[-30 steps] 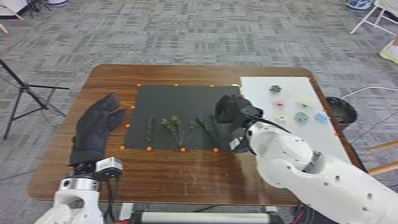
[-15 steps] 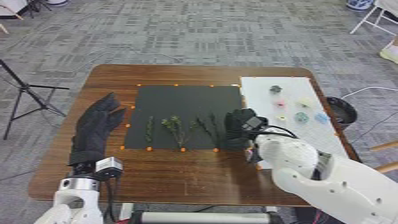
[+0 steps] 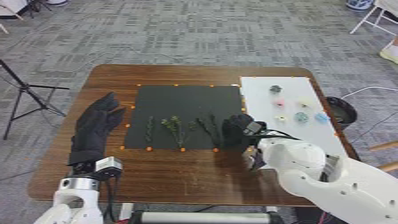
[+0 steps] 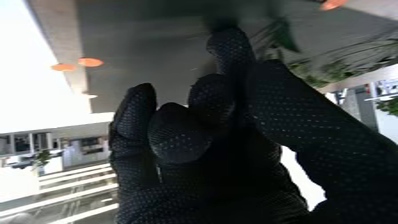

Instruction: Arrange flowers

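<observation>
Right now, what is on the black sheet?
Green sprigs lie on the near half of the black sheet. The right hand covers part of its right side, hiding anything beneath.

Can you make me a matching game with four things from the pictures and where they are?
Things:
1. leafy stems
2. pink flower
3. black bin
4. left hand

Places:
A. on the white sheet
B. left of the dark mat
C. on the dark mat
D. past the right edge of the table

Right pairs: 1-C, 2-A, 3-D, 4-B
</observation>
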Tool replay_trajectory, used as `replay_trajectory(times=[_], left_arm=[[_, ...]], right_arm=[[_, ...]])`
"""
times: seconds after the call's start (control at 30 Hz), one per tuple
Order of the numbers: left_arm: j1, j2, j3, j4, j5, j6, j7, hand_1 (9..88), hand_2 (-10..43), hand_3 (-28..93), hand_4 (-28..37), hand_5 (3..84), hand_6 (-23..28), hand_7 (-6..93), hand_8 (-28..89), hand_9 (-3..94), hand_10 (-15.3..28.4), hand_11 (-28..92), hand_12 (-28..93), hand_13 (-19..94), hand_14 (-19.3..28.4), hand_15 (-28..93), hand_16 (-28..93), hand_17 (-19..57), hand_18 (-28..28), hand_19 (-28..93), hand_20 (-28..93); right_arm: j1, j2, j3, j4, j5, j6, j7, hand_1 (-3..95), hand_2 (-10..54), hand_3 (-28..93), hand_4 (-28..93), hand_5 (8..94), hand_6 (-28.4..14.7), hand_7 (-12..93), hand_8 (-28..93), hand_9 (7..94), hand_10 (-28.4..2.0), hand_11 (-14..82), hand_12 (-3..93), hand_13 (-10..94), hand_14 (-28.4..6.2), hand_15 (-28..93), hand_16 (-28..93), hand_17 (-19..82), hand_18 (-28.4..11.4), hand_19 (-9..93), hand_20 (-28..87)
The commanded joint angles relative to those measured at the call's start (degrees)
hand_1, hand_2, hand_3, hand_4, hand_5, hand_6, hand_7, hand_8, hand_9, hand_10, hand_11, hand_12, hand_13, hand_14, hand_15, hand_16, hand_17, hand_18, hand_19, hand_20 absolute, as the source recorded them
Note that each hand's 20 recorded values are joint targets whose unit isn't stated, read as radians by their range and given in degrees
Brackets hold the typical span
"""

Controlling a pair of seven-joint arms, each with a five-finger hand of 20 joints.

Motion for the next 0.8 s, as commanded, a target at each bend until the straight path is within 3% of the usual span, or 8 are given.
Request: replay_trajectory(times=[0.03,0.3,0.37,0.43,0.8], left_arm=[[0.3,-0.49,-0.22,-0.3,-0.23,-0.06,0.3,29.7,-4.3,70,-23.0,31.3,1.8,25.6,-11,26.0,11.9,30,20,24,14.1,39,5,-8.1,19.9,41,18],[0.68,-0.7,-0.38,-0.44,-0.17,-0.13,0.18,29.7,-4.2,70,-23.0,31.4,1.9,25.6,-11,26.0,12.0,30,20,24,14.2,39,5,-8.1,19.9,41,18],[0.51,-0.74,-0.29,-0.38,-1.1,-0.69,0.64,29.7,-4.2,70,-23.0,31.4,1.9,25.5,-11,26.0,12.0,30,20,24,14.2,39,5,-8.1,19.8,41,18],[0.47,-0.7,-0.25,-0.38,-1.26,-0.69,0.79,29.6,-4.2,70,-23.0,31.3,1.8,25.6,-11,26.0,12.0,30,20,24,14.2,39,5,-8.1,19.9,41,18],[0.61,-0.47,-0.45,-0.41,-1.05,-0.39,0.71,29.7,-4.1,70,-22.9,31.3,1.8,25.7,-11,26.0,11.9,30,20,24,14.2,39,5,-8.1,19.9,41,18]], right_arm=[[-2.1,-1.38,-1.58,-0.97,0.11,-1.57,-1.4,37.1,-1.8,92,-17,69.0,-2.8,25,7,65.1,-12.0,49.2,74.8,60,-13.4,87,44,25,-21.0,76,50],[-3.33,-3.95,-0.76,-0.62,0.12,-1.57,-1.34,37.4,-2.1,92,-17,69.0,-2.9,25,7,65.1,-12.0,49.2,74.6,60,-13.4,87,44,25,-21.0,77,50],[-3.2,-4.32,-0.99,-0.56,0.15,-1.27,-1.56,37.4,-2.2,91,-17,69.0,-2.9,25,7,65.1,-12.0,49.2,74.8,60,-13.4,87,44,25,-21.0,77,50],[-3.11,-4.62,-1.13,-0.56,0.1,-1.4,-1.83,37.4,-2.2,91,-17,69.0,-2.9,25,7,65.2,-12.0,49.1,74.6,60,-13.4,87,44,25,-21.0,77,50],[-2.58,-3.71,-1.04,0.08,-2.75,-2.01,-0.35,37.2,-2.4,91,-17,69.2,-2.9,25,8,65.3,-12.0,49.1,74.4,61,-13.3,87,44,25,-21.0,77,50]])
